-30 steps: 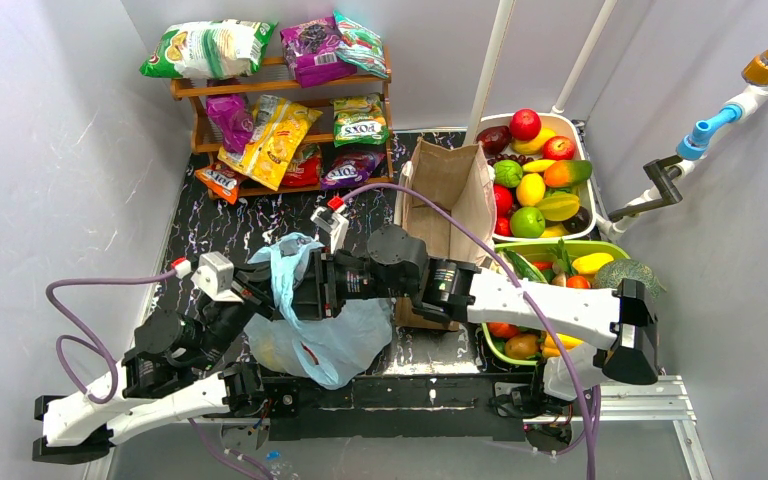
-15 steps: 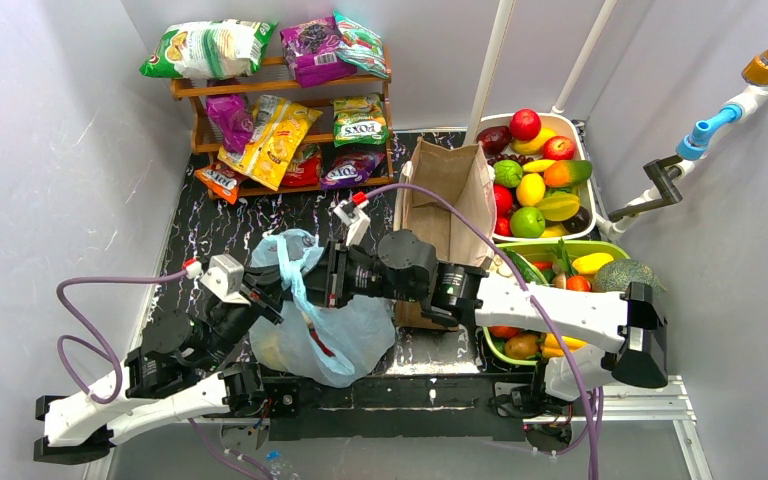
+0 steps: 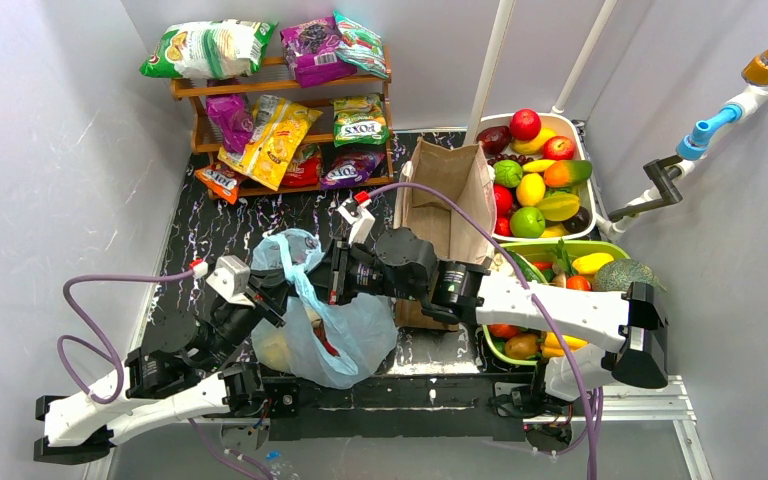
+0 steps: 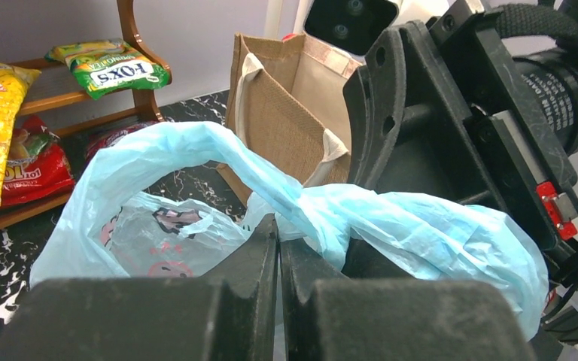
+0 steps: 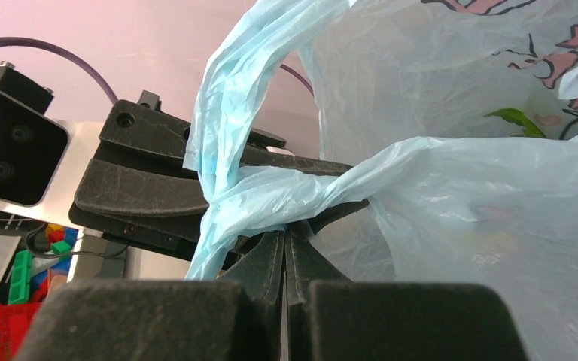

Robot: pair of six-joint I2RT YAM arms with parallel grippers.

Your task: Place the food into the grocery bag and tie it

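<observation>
The light-blue grocery bag [image 3: 345,335] sits on the dark table in front of the arms, with yellow and red food [image 3: 278,352] showing through its side. Its two handles cross above it. My left gripper [image 3: 282,292] is shut on one handle [image 4: 196,143]. My right gripper [image 3: 322,280] is shut on the other handle [image 5: 301,192]. The two grippers almost touch over the bag mouth. In the right wrist view the bag wall [image 5: 482,226] fills the right side, pink figures printed on it.
A brown paper bag [image 3: 450,195] stands just behind the right arm. A white tub [image 3: 578,125] and a green tub [image 3: 570,248] of fruit and vegetables sit at the right. A wooden shelf [image 3: 280,90] of snack packets stands at the back.
The right gripper has moved a little away from the bases with its handle. The handles now cross and the bag top is pulled up tighter.
</observation>
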